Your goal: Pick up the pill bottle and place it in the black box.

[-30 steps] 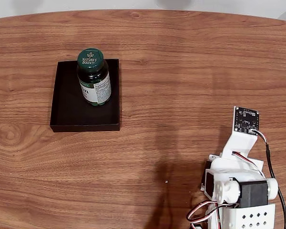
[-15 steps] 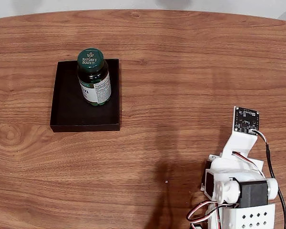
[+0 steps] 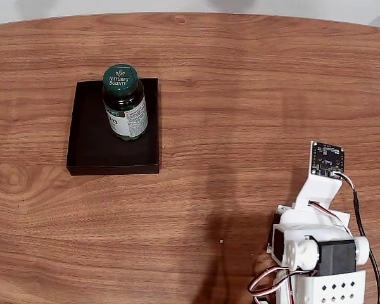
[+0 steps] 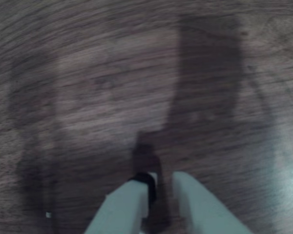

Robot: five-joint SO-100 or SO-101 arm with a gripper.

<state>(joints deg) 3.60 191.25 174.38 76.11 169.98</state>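
Observation:
The pill bottle [image 3: 125, 101], dark green with a round cap and a white label, stands upright inside the black box [image 3: 88, 142], toward its back right part. The arm [image 3: 316, 240] is folded at the table's lower right in the fixed view, far from the box. In the wrist view my gripper [image 4: 162, 179] comes in from the bottom edge and points down at bare wood. Its pale fingers [image 4: 129, 202] sit close together and hold nothing.
The wooden table [image 3: 253, 95] is bare between the box and the arm. Its curved far edge runs along the top of the fixed view. A small circuit board [image 3: 327, 159] sticks up from the arm.

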